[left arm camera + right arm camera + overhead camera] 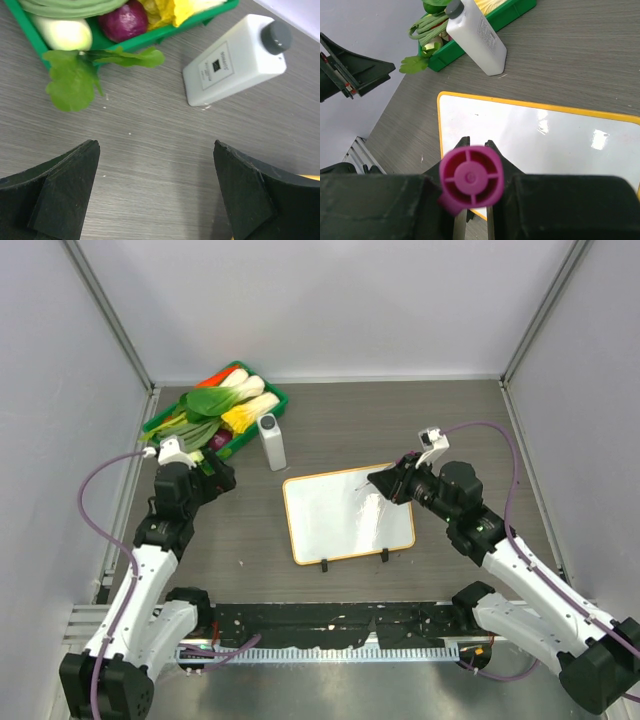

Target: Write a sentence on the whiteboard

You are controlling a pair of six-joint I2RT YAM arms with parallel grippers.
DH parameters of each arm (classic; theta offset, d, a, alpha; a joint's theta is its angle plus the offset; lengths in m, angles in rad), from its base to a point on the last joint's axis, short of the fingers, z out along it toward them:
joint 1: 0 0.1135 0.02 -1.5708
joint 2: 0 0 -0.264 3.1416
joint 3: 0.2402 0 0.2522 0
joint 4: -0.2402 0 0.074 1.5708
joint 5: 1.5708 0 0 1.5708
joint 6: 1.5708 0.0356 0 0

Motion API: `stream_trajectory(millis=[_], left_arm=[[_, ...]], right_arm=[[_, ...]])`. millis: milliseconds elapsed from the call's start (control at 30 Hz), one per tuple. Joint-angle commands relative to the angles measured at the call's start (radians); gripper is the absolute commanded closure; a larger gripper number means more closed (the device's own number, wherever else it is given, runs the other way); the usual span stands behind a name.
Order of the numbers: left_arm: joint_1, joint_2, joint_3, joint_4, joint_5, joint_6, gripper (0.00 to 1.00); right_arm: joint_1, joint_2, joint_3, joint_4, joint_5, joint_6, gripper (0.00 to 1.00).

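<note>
The whiteboard (345,515), white with a thin orange frame, lies flat mid-table, its two black clip feet (324,563) on the near edge. No sentence shows on its white face (545,135). My right gripper (387,483) hovers over the board's far right corner. In the right wrist view the right gripper (477,142) is shut on a magenta marker (471,177), whose butt end faces the camera; its tip is hidden. My left gripper (218,478) hangs left of the board near the tray. It stands open (155,145) over bare table.
A green tray (276,400) of vegetables sits at the back left, with a leaf (75,82) hanging over its rim (30,32). A white bottle with a grey cap (272,442) (235,57) (477,40) stands beside it, just beyond the board. Grey walls enclose the table.
</note>
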State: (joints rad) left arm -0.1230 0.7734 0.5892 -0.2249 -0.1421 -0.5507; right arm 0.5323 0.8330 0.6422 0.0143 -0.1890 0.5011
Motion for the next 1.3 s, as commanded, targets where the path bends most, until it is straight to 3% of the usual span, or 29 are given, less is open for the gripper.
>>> stream_trajectory(millis=[0, 167, 367, 600, 967, 1267], left_arm=[[-0.001, 0.049, 0.124, -0.100, 0.137, -0.011, 0.00], [0.000, 0.092, 0.142, -0.120, 0.206, -0.029, 0.00], [0.002, 0.245, 0.215, -0.215, 0.254, -0.037, 0.00], [0.002, 0.405, 0.219, -0.196, 0.383, -0.052, 0.00], [0.000, 0.325, 0.159, -0.105, 0.403, -0.037, 0.00], [0.002, 0.336, 0.109, -0.034, 0.467, -0.028, 0.01]], right_arm=[[-0.003, 0.009, 0.022, 0.052, 0.010, 0.010, 0.99], [-0.003, 0.037, 0.027, 0.050, 0.000, -0.003, 0.99], [-0.003, 0.054, 0.014, 0.076, -0.032, -0.016, 0.99], [-0.002, 0.090, 0.008, 0.102, -0.050, -0.010, 0.99], [0.027, 0.127, 0.024, 0.118, -0.038, -0.009, 0.99], [0.181, 0.205, 0.082, 0.133, 0.088, -0.042, 0.99]])
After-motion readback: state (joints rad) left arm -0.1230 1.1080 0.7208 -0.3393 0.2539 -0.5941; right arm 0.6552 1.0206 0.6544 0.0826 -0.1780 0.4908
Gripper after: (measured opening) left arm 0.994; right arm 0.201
